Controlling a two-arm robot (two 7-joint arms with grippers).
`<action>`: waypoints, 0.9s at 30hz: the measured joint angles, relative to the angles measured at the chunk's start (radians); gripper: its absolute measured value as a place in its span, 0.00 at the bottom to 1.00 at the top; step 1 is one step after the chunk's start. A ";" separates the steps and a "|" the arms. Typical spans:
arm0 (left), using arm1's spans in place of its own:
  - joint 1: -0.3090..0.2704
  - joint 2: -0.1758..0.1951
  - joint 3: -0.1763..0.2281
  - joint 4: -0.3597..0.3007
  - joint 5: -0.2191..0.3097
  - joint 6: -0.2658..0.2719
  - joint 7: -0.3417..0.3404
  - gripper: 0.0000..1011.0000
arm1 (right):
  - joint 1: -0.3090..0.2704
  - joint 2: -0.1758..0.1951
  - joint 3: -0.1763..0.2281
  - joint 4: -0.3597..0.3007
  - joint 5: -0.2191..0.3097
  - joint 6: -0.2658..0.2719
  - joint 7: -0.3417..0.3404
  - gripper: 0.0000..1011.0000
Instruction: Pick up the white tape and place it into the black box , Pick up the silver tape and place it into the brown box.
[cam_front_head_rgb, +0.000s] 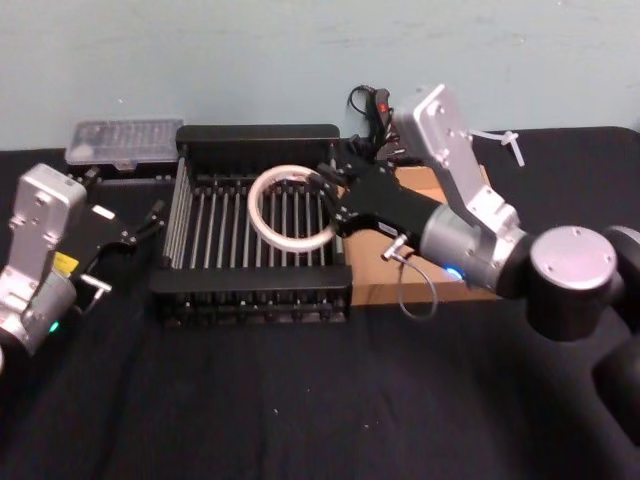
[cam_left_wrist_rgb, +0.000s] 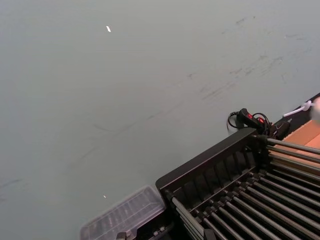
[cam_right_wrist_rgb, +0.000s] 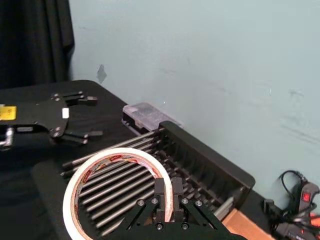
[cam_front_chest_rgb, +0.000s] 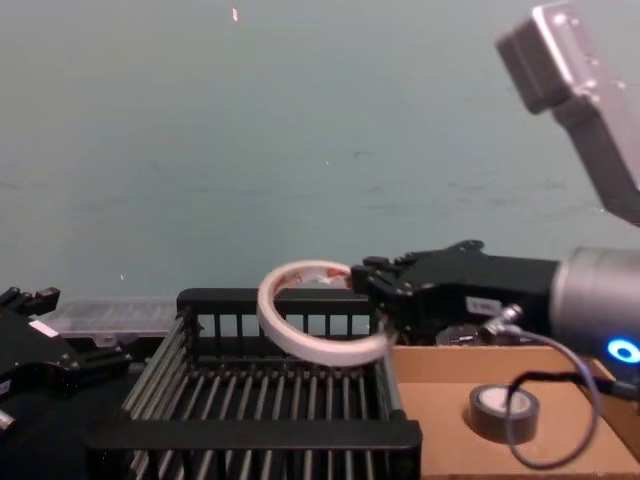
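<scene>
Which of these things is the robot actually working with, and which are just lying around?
Part of the job: white tape held over the black box by the right gripper; silver tape in the brown box.

Lying about: clear plastic case, black cable bundle; left gripper idle.

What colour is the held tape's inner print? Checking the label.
Red, on the white tape; right wrist view.

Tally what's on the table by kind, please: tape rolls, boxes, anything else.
Tape rolls: 2, white tape held over the black box, silver tape in the brown box
Boxes: 2
Clear plastic case: 1
Total: 5
</scene>
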 joint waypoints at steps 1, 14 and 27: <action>0.000 0.000 0.000 0.000 0.000 0.000 0.000 0.99 | 0.018 -0.011 -0.005 0.023 -0.007 -0.001 0.000 0.09; 0.000 0.000 0.000 0.000 0.000 0.000 0.000 0.99 | 0.147 -0.110 -0.045 0.234 -0.059 -0.026 -0.003 0.09; 0.000 0.000 0.000 0.000 0.000 0.000 0.000 0.99 | 0.246 -0.206 -0.055 0.461 -0.111 -0.065 -0.023 0.09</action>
